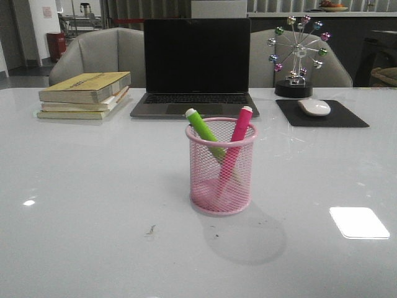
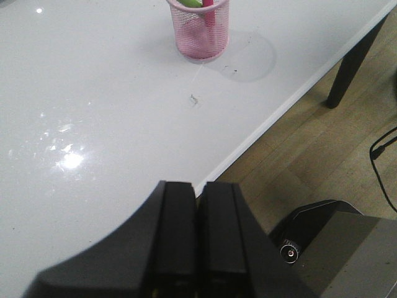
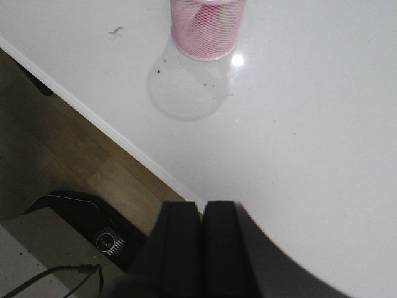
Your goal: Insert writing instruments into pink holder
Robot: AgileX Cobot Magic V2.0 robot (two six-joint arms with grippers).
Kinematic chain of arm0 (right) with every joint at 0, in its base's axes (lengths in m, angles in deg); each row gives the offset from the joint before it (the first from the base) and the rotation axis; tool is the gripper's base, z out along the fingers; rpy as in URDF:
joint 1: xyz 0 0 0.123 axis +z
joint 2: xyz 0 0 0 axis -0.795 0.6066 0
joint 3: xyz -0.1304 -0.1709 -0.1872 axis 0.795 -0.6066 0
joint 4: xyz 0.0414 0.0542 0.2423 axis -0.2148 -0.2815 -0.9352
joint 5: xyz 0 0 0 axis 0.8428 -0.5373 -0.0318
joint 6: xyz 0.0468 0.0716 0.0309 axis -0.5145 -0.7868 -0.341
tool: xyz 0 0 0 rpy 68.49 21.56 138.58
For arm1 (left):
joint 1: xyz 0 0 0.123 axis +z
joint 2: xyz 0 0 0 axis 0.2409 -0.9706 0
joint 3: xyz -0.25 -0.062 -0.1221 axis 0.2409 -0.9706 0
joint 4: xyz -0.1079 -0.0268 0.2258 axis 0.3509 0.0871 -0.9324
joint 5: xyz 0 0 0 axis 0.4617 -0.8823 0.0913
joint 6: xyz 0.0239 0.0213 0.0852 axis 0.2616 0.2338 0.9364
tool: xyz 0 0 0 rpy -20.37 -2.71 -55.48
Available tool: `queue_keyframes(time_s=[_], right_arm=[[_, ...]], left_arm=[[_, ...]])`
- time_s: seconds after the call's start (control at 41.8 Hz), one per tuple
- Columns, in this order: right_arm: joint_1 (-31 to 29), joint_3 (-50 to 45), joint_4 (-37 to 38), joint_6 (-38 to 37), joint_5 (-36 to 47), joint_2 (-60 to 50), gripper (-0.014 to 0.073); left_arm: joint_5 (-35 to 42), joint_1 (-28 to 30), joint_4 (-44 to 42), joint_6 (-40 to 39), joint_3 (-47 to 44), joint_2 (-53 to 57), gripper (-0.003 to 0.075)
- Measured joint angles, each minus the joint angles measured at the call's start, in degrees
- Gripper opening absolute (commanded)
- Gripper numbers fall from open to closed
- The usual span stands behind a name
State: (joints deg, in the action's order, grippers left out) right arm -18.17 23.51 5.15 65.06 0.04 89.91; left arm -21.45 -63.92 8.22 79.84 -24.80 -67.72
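Observation:
The pink holder (image 1: 221, 167) stands upright in the middle of the white table. Inside it lean the lime green marker (image 1: 205, 131) with its white end up and the hot pink marker (image 1: 234, 149); they cross each other. In the left wrist view the pink holder (image 2: 201, 31) is far from my left gripper (image 2: 198, 189), which is shut with nothing in it, above the table's near edge. My right gripper (image 3: 202, 208) is also shut and empty, over the near edge, well away from the pink holder (image 3: 206, 28). Neither gripper shows in the front view.
At the back stand a dark laptop (image 1: 196, 65), a stack of books (image 1: 85, 94) on the left, and a white mouse (image 1: 314, 107) on a black pad (image 1: 322, 114) beside a small ferris-wheel ornament (image 1: 298, 56). The table's near edge (image 2: 260, 133) drops to wood floor.

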Motion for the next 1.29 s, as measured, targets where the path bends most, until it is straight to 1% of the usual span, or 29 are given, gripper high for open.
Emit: queue_keyframes(time_s=[0.215, 0.287, 0.383, 0.431, 0.526, 0.598, 0.718, 0.813, 0.885, 1.029, 1.077, 1.124, 1.244, 1.292], right_arm=[[0.0, 0.0, 0.0, 0.0, 0.1, 0.0, 0.0069], [0.0, 0.0, 0.0, 0.0, 0.1, 0.0, 0.0069], [0.0, 0.0, 0.0, 0.0, 0.1, 0.0, 0.0069], [0.0, 0.0, 0.0, 0.0, 0.1, 0.0, 0.0069], [0.0, -0.1, 0.0, 0.0, 0.1, 0.0, 0.0069], [0.0, -0.2, 0.0, 0.0, 0.1, 0.0, 0.0069], [0.0, -0.3, 0.0, 0.0, 0.1, 0.0, 0.0069], [0.0, -0.3, 0.0, 0.0, 0.1, 0.0, 0.0069], [0.0, -0.3, 0.0, 0.0, 0.1, 0.0, 0.0069], [0.0, -0.3, 0.0, 0.0, 0.1, 0.0, 0.0069], [0.0, -0.3, 0.0, 0.0, 0.1, 0.0, 0.0069], [0.0, -0.3, 0.0, 0.0, 0.1, 0.0, 0.0069], [0.0, -0.3, 0.0, 0.0, 0.1, 0.0, 0.0069], [0.0, -0.3, 0.0, 0.0, 0.1, 0.0, 0.0069]], left_arm=[[0.4, 0.0, 0.0, 0.0, -0.4, 0.8, 0.0097], [0.8, 1.8, -0.1, 1.2, -1.2, 2.4, 0.0098], [3.6, 7.5, -0.4, 2.8, -3.8, 5.5, 0.0101], [6.2, 10.7, 1.0, 6.4, -5.6, 8.0, 0.0101], [14.0, 19.5, 6.4, 14.0, -11.5, 14.1, 0.0100], [19.4, 25.3, 8.9, 16.2, -16.4, 18.8, 0.0100], [29.8, 34.0, 11.3, 17.2, -26.1, 26.1, 0.0100], [37.5, 38.7, 12.6, 17.4, -33.9, 30.9, 0.0100], [41.8, 41.8, 13.2, 17.5, -38.7, 33.9, 0.0100], [47.4, 46.5, 15.8, 17.6, -45.0, 34.8, 0.0100], [47.9, 46.9, 15.9, 16.6, -46.0, 34.8, 0.0100], [48.7, 47.0, 13.9, 13.0, -46.5, 34.8, 0.0100], [49.4, 46.3, 4.7, 1.6, -47.2, 34.8, 0.0100], [50.5, 46.1, 2.8, -0.4, -48.0, 34.8, 0.0100]])
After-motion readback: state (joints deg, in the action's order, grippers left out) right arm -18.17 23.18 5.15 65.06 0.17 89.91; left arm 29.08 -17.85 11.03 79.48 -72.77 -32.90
